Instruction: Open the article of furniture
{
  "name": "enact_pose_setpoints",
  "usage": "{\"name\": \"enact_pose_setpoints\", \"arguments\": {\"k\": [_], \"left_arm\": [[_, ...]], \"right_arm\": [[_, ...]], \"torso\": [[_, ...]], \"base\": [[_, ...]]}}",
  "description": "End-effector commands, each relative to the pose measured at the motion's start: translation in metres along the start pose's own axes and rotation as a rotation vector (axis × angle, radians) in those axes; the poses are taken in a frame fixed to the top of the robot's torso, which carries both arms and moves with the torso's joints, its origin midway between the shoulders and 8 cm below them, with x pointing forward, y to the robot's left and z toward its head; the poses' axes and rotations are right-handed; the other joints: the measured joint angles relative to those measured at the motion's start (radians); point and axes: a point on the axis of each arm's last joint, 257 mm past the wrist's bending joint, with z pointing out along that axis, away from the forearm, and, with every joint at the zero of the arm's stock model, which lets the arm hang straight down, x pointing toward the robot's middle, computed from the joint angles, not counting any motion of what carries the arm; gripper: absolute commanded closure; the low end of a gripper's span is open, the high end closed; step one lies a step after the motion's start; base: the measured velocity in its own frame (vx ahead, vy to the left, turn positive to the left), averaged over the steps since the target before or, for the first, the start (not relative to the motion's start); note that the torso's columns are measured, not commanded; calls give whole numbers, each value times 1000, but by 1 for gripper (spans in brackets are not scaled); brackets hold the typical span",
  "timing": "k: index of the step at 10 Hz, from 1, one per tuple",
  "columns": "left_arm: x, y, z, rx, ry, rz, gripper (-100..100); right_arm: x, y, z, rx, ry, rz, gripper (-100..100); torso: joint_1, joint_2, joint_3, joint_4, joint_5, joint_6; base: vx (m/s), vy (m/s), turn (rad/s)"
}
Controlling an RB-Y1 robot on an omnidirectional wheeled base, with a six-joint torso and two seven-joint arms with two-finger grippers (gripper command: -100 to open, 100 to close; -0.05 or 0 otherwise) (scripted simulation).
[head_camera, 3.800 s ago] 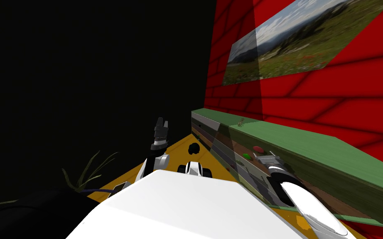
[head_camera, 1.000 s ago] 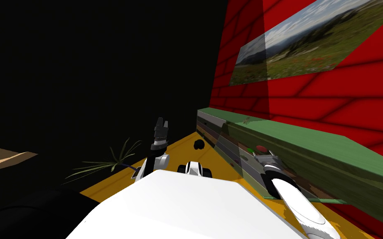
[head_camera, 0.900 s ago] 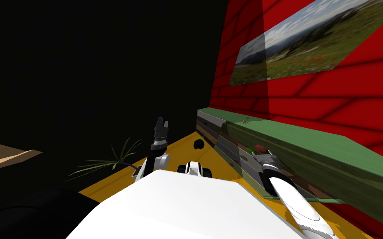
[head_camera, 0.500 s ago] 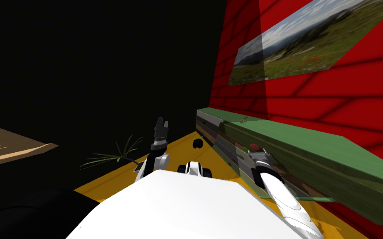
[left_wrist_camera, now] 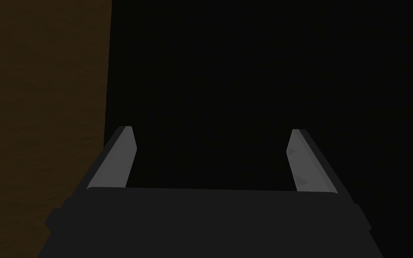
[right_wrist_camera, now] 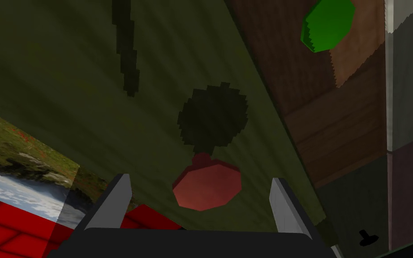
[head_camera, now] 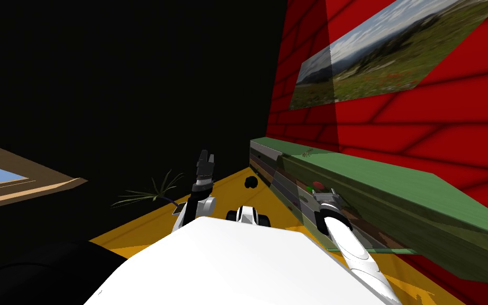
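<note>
End effector (right_wrist_camera: 200,179) astride red knob (right_wrist_camera: 206,188) (right wrist)

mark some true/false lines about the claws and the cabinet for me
1. The right claw is open and faces the red knob. True.
2. The left claw is shut. False: it is open and empty.
3. The cabinet has a green top. True.
4. The wall behind the cabinet is blue. False: it is red.
</note>
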Motion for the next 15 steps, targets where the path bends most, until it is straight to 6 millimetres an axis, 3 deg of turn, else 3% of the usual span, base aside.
{"name": "enact_pose_setpoints", "arguments": {"k": [1, 6, 7, 9, 14, 15], "left_arm": [[0, 0, 0, 0, 0, 0, 0], [0, 0, 0, 0, 0, 0, 0], [0, 0, 0, 0, 0, 0, 0], [0, 0, 0, 0, 0, 0, 0], [0, 0, 0, 0, 0, 0, 0], [0, 0, 0, 0, 0, 0, 0]], "right_arm": [[-1, 0, -1, -4, -4, 1, 100], [-4, 0, -2, -10, -12, 3, 100], [-4, 1, -2, -4, -9, 6, -100], [-5, 2, -2, 1, -5, 9, -100], [-4, 3, 0, 6, 1, 16, -100], [-4, 3, 0, 6, 1, 16, 100]], "torso": [[-1, 1, 0, 0, 0, 0], [-3, 2, 1, 1, -1, 0], [-8, -1, 0, 0, -2, 0], [-14, -4, -3, -1, -4, 0], [-1, 2, 2, 1, 0, 0], [-1, 3, 2, 1, -1, 0]], "base": [[-48, 83, -36], [-84, 136, -31], [49, -59, 41], [86, -149, 35], [65, -91, 26], [7, -6, 0]]}}
